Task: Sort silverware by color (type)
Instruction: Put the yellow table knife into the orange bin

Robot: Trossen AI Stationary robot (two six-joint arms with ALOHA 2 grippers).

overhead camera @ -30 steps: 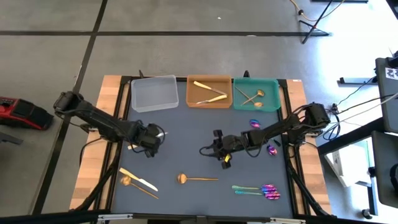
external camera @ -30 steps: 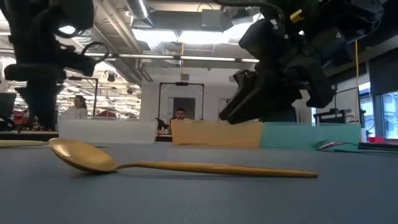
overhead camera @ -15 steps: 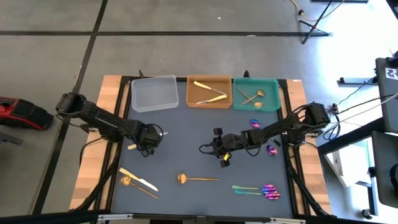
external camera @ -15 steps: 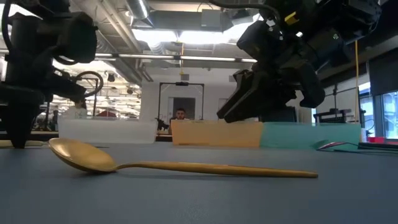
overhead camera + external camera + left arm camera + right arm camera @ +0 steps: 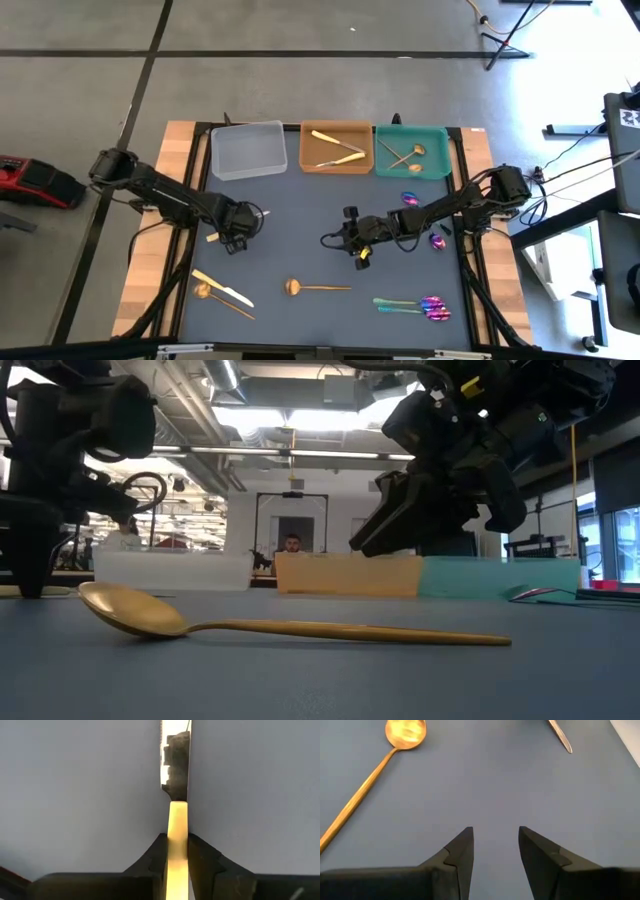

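Note:
My left gripper (image 5: pixel 233 239) points down at the table's left middle, shut on a knife (image 5: pixel 176 780) with a pale gold handle and a shiny blade. My right gripper (image 5: pixel 352 243) hangs open above the table's middle (image 5: pixel 495 845), nothing between its fingers. A copper-gold spoon (image 5: pixel 318 288) lies flat near the front centre (image 5: pixel 280 626). A pale gold knife (image 5: pixel 224 288) and a spoon (image 5: pixel 204 292) lie at the near left. Iridescent pieces (image 5: pixel 415 305) lie at the near right, two more (image 5: pixel 410 199) at the right. My left gripper pinches the knife's pale gold handle (image 5: pixel 178 825) between its two fingers (image 5: pixel 150 857), a little behind where the blade begins. The fingers come from above, pointing down, one on each long side of the handle. The knife lies flat on the table, its blade (image 5: pixel 176 755) reaching out past the fingertips.
Three trays stand along the far edge: a clear one (image 5: pixel 222 162), an orange one (image 5: pixel 337 166) with a pale gold knife and fork, a teal one (image 5: pixel 440 155) with copper-gold spoons. Bare table lies between the arms and in front of the trays.
My left gripper has come down and a little toward the table's near edge, onto the knife at the left middle. My right gripper has not moved.

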